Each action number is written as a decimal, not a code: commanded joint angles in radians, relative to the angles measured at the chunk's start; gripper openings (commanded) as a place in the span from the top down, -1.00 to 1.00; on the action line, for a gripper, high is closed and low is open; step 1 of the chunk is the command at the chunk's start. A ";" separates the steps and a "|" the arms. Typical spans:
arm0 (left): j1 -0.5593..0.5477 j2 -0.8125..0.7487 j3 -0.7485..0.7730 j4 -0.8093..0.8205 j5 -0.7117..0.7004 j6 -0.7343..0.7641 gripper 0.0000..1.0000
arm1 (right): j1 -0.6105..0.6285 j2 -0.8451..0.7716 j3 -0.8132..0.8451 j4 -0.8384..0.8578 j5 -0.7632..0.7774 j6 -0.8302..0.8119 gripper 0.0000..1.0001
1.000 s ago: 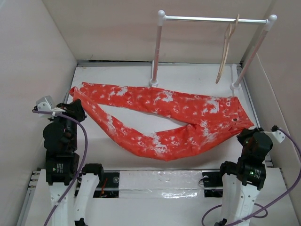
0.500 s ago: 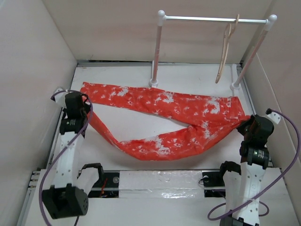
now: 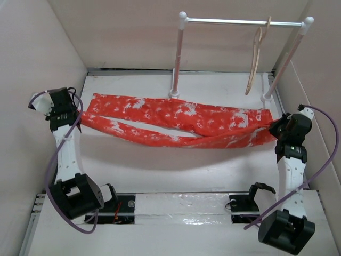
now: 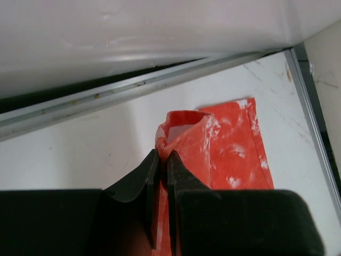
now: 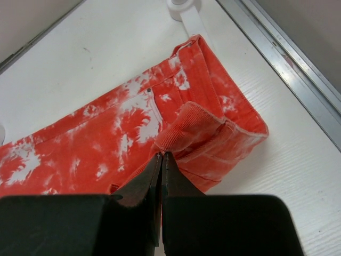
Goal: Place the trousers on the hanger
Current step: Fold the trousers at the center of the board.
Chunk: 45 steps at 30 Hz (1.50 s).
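Observation:
The red-orange trousers [image 3: 181, 121] with white blotches are stretched across the table, the near leg lifted and pulled almost over the far leg. My left gripper [image 3: 79, 113] is shut on a leg's hem end [image 4: 171, 140] at the left. My right gripper [image 3: 273, 128] is shut on the waistband [image 5: 187, 130] at the right. The pale wooden hanger [image 3: 257, 56] hangs by its hook from the white rail [image 3: 242, 22] at the back right, apart from both grippers.
The rail's two posts stand on white feet [image 3: 173, 94] just behind the trousers; one foot shows in the right wrist view [image 5: 178, 7]. Beige walls [image 3: 37, 69] close in left, right and back. A metal edge strip [image 4: 133, 88] runs along the table's rim.
Both arms have reached out over the table. The near leg has been lifted and drawn back toward the far leg, so the trousers are now pulled taut between the grippers.

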 commanded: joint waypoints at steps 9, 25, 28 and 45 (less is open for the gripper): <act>0.014 0.270 0.283 0.050 -0.114 0.094 1.00 | -0.103 0.192 0.091 0.238 -0.053 0.021 0.94; 0.003 0.505 0.458 0.053 -0.110 0.177 1.00 | 0.035 0.422 0.211 0.302 0.165 0.077 0.93; -0.030 0.569 0.525 0.063 -0.117 0.196 1.00 | 0.055 0.485 0.258 0.299 0.201 0.076 0.92; -0.090 1.078 1.116 -0.083 -0.119 0.283 0.93 | 0.116 0.824 0.471 0.364 0.262 0.076 0.77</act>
